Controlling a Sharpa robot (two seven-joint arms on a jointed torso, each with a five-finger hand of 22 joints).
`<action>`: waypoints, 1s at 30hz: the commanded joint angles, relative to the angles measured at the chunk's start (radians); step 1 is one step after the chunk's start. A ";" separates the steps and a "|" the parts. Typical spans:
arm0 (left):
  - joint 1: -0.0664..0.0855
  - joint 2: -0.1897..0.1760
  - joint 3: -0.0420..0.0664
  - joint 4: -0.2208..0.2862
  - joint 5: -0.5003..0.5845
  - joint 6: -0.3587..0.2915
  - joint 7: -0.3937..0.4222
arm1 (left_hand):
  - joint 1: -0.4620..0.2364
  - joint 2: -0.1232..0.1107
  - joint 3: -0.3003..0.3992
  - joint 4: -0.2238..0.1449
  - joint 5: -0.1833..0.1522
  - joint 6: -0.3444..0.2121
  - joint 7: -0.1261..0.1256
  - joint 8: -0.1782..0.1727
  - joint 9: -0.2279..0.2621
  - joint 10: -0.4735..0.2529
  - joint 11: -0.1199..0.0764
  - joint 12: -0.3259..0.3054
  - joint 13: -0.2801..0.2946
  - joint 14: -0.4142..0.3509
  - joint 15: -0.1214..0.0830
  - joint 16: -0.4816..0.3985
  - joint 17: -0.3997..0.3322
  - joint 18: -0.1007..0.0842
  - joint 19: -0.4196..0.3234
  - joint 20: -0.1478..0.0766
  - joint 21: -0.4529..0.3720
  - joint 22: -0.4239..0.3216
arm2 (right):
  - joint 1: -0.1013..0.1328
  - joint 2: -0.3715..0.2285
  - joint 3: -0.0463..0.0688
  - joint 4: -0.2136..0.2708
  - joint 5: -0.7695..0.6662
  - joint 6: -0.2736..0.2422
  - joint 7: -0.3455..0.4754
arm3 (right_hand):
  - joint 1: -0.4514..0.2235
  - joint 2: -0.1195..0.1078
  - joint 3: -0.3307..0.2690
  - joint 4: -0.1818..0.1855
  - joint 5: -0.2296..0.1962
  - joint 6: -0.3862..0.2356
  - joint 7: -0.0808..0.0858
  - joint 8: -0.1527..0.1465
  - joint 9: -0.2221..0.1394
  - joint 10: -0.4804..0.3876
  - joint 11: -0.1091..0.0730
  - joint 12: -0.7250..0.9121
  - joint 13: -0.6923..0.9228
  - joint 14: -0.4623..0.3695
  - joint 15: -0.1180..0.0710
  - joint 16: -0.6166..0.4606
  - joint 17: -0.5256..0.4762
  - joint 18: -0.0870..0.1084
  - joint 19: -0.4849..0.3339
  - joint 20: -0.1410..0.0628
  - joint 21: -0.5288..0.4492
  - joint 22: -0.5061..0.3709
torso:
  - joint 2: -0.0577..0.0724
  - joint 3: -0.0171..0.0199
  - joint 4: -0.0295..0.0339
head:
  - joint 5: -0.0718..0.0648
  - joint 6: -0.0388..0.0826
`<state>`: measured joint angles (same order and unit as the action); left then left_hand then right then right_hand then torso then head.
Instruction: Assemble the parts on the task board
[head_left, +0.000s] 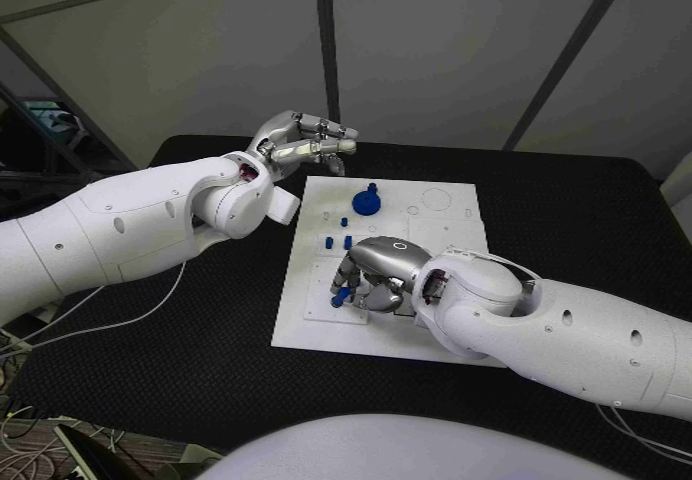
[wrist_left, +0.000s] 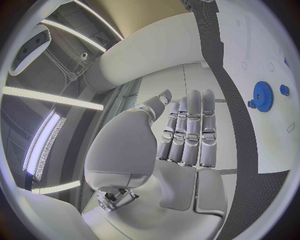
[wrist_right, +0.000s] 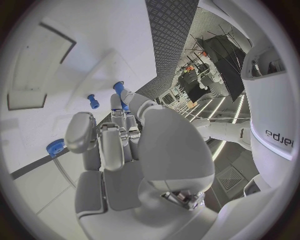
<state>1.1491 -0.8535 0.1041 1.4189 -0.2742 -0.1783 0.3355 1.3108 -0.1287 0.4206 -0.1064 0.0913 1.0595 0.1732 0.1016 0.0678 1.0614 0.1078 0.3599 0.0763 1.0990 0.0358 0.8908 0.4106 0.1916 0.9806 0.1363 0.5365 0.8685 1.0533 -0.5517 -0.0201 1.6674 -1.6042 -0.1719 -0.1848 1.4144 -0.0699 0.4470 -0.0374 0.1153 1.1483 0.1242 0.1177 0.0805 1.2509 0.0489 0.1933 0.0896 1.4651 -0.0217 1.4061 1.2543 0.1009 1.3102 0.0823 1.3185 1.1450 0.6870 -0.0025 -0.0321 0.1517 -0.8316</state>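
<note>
The right robot hand (head_left: 372, 280) pinches a small blue peg (head_left: 340, 296) over the task board (head_left: 433, 215), while the left robot hand (head_left: 303, 140) hovers empty with fingers straight near the board's far corner.

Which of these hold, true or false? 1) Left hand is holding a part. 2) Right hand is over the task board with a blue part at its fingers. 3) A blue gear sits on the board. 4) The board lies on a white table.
1) False: the left hand is raised beyond the board's far edge, fingers straight, holding nothing.
2) True: the right hand pinches a blue part over the task board.
3) True: the blue gear stands near the far end.
4) False: the table is black.
</note>
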 joint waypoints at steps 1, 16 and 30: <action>0.002 0.001 0.001 0.000 0.003 0.011 0.003 | -0.001 0.009 0.000 -0.002 0.000 -0.003 0.001 0.002 0.000 -0.006 0.000 0.005 -0.001 -0.007 0.001 0.006 -0.001 -0.010 0.004 0.005 -0.004 -0.001 | 0.000 0.003 0.000 -0.003 -0.036 0.016 -0.002 | -0.011 0.002 0.003 -0.004 0.006 0.004 0.006 0.003 0.006 0.002 0.006 -0.007 0.001 0.050 0.000 0.003 -0.001 -0.008 0.002 0.003 -0.001 -0.002 | 0.000 -0.0004 0.0005 | 0.000 -0.001; 0.002 -0.002 0.001 0.002 0.003 0.010 0.002 | -0.001 0.009 0.000 -0.002 0.000 -0.003 0.001 0.002 0.000 -0.006 0.000 0.005 -0.001 -0.007 0.001 0.006 -0.001 -0.010 0.004 0.005 -0.004 -0.001 | 0.000 0.014 -0.001 -0.011 -0.047 0.044 -0.008 | -0.024 -0.004 -0.003 -0.003 0.001 -0.005 0.009 -0.006 0.003 -0.001 0.009 -0.021 0.002 0.049 0.002 0.001 -0.005 -0.006 -0.005 0.005 -0.007 -0.010 | 0.000 -0.0008 -0.0004 | 0.002 -0.007; 0.002 -0.004 0.001 0.003 0.003 0.013 -0.001 | -0.001 0.009 0.000 -0.002 0.000 -0.003 0.001 0.002 0.000 -0.006 0.000 0.005 -0.001 -0.007 0.001 0.006 -0.001 -0.010 0.004 0.005 -0.004 -0.001 | 0.000 0.023 -0.003 -0.019 -0.052 -0.029 -0.008 | -0.070 -0.051 -0.018 0.013 0.008 -0.121 0.031 -0.058 -0.016 -0.095 0.043 -0.087 -0.018 0.046 0.031 0.000 -0.013 -0.001 -0.022 0.032 -0.022 -0.031 | 0.000 -0.0003 -0.0010 | -0.001 -0.007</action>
<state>1.1491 -0.8574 0.1040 1.4202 -0.2742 -0.1764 0.3331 1.3108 -0.1287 0.4206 -0.1064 0.0913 1.0595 0.1732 0.1016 0.0678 1.0614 0.1078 0.3599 0.0763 1.0990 0.0358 0.8908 0.4107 0.1916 0.9807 0.1363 0.5365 0.8685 1.0517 -0.5285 -0.0233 1.6482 -1.6464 -0.1686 -0.1906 1.3447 -0.1131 0.4348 -0.0247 0.1199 1.0350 0.1540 0.0629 0.0647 1.1628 0.0928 0.1118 0.0717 1.4650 0.0037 1.4059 1.2419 0.1009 1.2867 0.1057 1.3024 1.1149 0.6866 -0.0035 -0.0322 0.1511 -0.8392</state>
